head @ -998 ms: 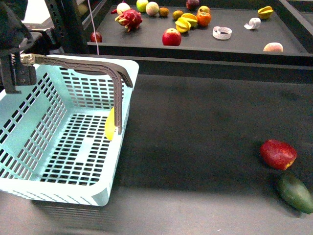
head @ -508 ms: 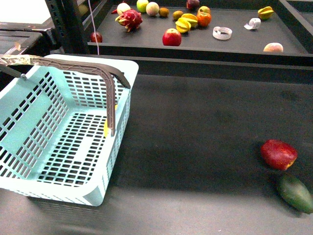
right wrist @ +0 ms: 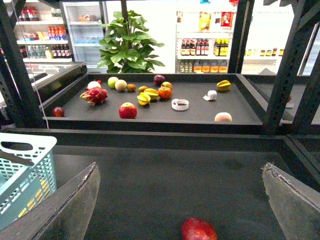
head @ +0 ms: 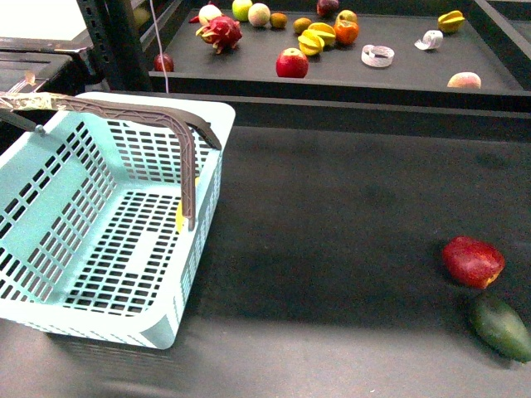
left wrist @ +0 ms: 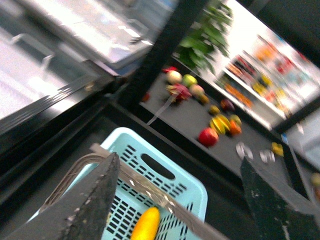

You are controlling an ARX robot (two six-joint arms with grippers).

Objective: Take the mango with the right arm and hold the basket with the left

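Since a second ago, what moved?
The left end effector let go of the basket handle and lifted out of the front view; it now hangs open above the basket. The basket and its handle shifted slightly to the left. The mango stays inside the basket. The red fruit and green fruit did not move.

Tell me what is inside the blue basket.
The basket holds the mango, lying against its right wall. In the front view the brown handle covers most of the fruit; nothing else shows inside.
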